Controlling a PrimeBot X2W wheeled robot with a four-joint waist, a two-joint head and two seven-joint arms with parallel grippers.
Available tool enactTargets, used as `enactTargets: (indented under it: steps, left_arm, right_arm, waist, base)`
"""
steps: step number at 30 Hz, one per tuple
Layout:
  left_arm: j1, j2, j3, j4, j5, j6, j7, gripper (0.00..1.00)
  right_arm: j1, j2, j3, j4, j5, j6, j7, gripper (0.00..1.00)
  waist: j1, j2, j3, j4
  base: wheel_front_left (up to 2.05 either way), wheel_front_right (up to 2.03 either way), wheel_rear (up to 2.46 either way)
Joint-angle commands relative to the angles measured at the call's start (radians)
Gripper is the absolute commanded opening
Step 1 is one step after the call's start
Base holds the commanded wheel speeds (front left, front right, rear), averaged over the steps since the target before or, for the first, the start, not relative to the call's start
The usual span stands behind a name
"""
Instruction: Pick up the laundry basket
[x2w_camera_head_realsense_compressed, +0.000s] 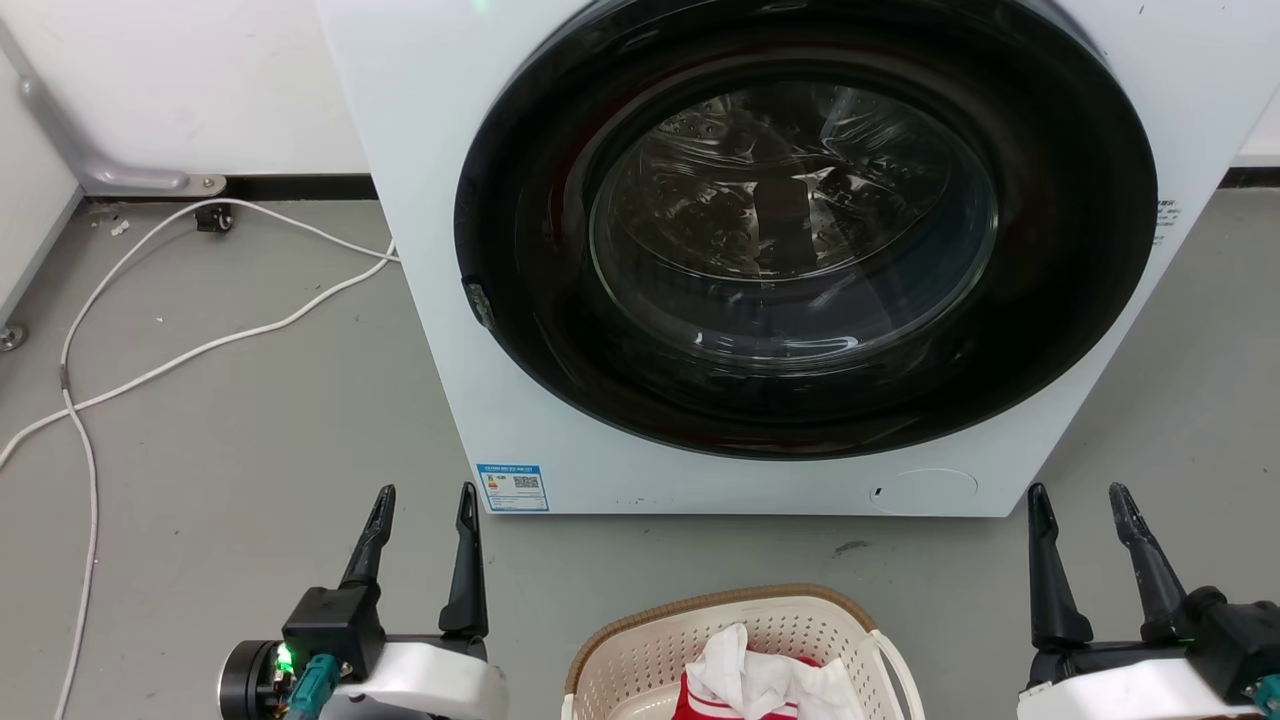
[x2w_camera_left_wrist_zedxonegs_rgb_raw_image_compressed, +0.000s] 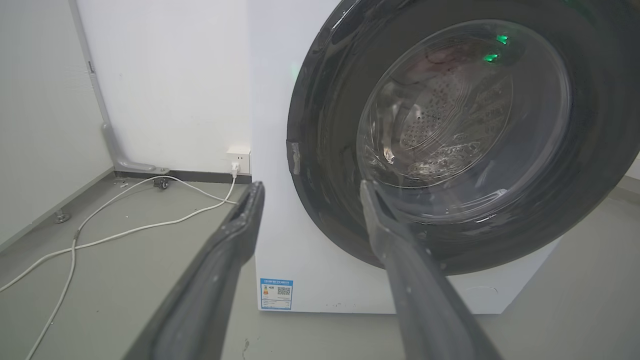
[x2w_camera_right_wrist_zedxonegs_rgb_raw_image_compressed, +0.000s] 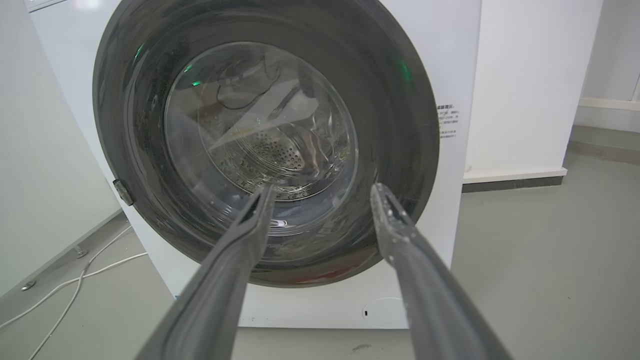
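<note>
At the bottom centre of the head view sits the laundry basket (x2w_camera_head_realsense_compressed: 720, 595) on the grey floor (x2w_camera_head_realsense_compressed: 250, 450), just in front of the washing machine (x2w_camera_head_realsense_compressed: 440, 300); the frame edge cuts off its near part. We judge the task to be at its very start: the reach for the basket is not yet made.

Our left end effector (x2w_camera_head_realsense_compressed: 427, 495) stands at the lower left and our right end effector (x2w_camera_head_realsense_compressed: 1078, 492) at the lower right. Each has its two fingers spread apart and holds nothing. Both point up the frame toward the machine, and both are apart from the basket, one on either side of it.

The next move, as we read it, calls for lowering both arms and bringing them inward to the brown rim at the basket's two sides. Closing there together would let the lift stay level.

Counting: one basket, one washing machine with one round door (x2w_camera_head_realsense_compressed: 800, 230), two end effectors. Inside the basket we see one white cloth (x2w_camera_head_realsense_compressed: 750, 675) and one red-and-white striped piece (x2w_camera_head_realsense_compressed: 700, 708). White cable (x2w_camera_head_realsense_compressed: 200, 350) loops at the left; we cannot tell whether it is one lead or two.
</note>
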Motion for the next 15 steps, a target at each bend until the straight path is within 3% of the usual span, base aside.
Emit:
enactTargets:
  steps: [1,15]
  left_arm:
    - [0.012,0.003,-0.004,-0.005,0.025,0.006,-0.010,1.00]
    - [0.014,0.003,-0.006,0.003,0.041,0.011,-0.014,1.00]
  right_arm:
    - [0.015,-0.004,0.004,-0.005,-0.021,0.000,-0.009,1.00]
    - [0.017,-0.004,0.009,0.007,0.001,0.000,-0.013,1.00]
  waist:
    - [0.0000,-0.0001,0.000,0.000]
    - [0.0000,-0.0001,0.002,0.000]
  base:
    - [0.00,0.00,0.00]
    - [0.00,0.00,0.00]
